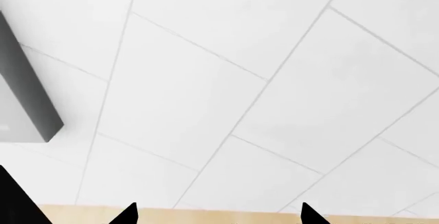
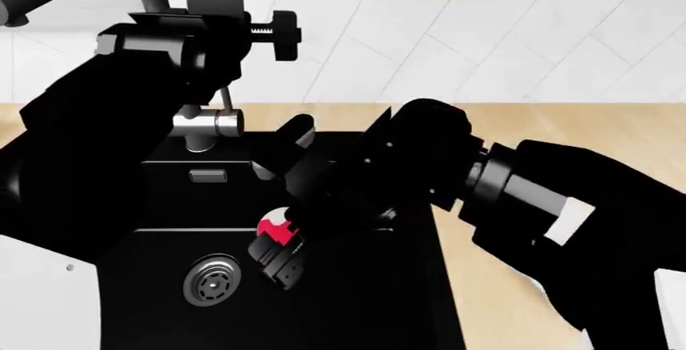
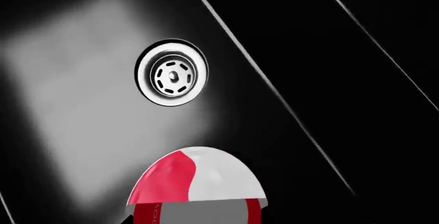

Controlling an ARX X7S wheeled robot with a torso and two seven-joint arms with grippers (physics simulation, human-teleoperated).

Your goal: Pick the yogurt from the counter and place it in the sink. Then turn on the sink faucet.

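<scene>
Centre of the head view: the right hand (image 2: 281, 247) pinches the one yogurt (image 2: 275, 229), cup held above the single black sink (image 2: 161, 205) with the one drain (image 2: 214, 280) just lower left. Left hand (image 1: 216, 215), nearer the one sink faucet (image 2: 204, 121), shows spread fingertips

The right arm is reaching in from the head view's right side, its forearm angling down and inward, with the right gripper (image 2: 281, 246) pointing downward and its fingers closing around the yogurt (image 2: 275, 229). The left arm is rising at the view's left, bent high, and the left gripper (image 1: 216, 215) is showing only two dark fingertips standing apart.
</scene>
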